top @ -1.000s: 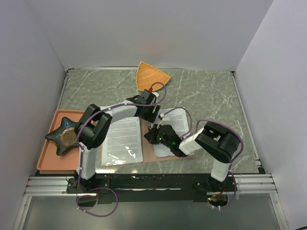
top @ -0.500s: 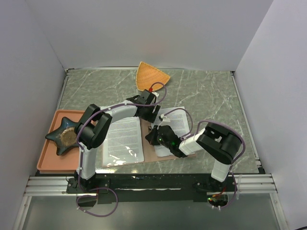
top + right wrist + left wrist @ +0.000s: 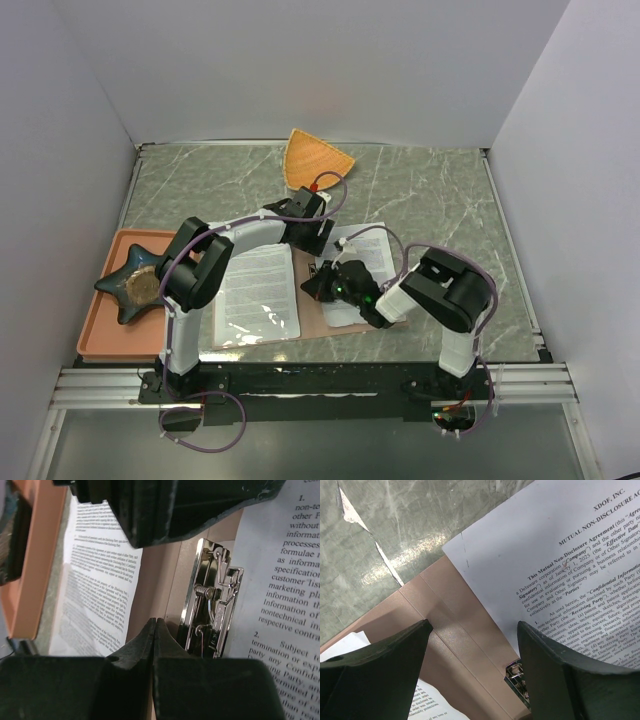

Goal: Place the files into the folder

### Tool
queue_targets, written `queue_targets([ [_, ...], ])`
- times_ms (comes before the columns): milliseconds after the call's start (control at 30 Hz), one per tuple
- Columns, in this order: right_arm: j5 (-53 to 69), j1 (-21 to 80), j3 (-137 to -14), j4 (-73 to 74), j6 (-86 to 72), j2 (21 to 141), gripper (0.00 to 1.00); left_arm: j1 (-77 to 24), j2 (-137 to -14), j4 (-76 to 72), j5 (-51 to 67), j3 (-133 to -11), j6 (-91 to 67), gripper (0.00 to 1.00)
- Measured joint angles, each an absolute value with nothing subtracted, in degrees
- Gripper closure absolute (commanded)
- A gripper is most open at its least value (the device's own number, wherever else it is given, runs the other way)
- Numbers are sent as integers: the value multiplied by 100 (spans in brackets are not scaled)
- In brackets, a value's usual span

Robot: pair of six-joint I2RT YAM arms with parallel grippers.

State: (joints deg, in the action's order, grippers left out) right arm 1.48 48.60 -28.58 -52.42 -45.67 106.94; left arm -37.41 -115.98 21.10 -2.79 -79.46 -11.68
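The reddish-brown folder (image 3: 309,306) lies open on the table. One white printed sheet (image 3: 258,295) lies on its left half and another (image 3: 368,252) on its right half. My left gripper (image 3: 322,234) is open and empty above the top of the spine; its wrist view shows the bare folder (image 3: 455,630), the right sheet (image 3: 570,565) and the metal clip (image 3: 518,678). My right gripper (image 3: 317,286) is shut with nothing between its fingers, its tip (image 3: 156,623) over the folder (image 3: 161,580) just left of the clip (image 3: 212,600).
A salmon-orange tray (image 3: 100,325) at the left holds a dark star-shaped dish (image 3: 135,283). An orange fan-shaped dish (image 3: 315,158) sits at the back. White walls enclose the table on three sides.
My right arm's elbow has shifted slightly left and away from the front edge, while its gripper stays by the clip. The left arm and the sheets have not moved.
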Motion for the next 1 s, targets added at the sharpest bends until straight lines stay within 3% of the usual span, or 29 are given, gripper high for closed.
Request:
queue_targets([
  [733, 1999, 4235, -2508, -7736, -5548, 11832, 100, -3715, -11574, 2047, -259, -7896, -1170, 23],
  [1000, 2187, 4185, -2676, -7048, -5306, 11439, 100, -3715, -11574, 2088, -259, -7929, -1170, 23],
])
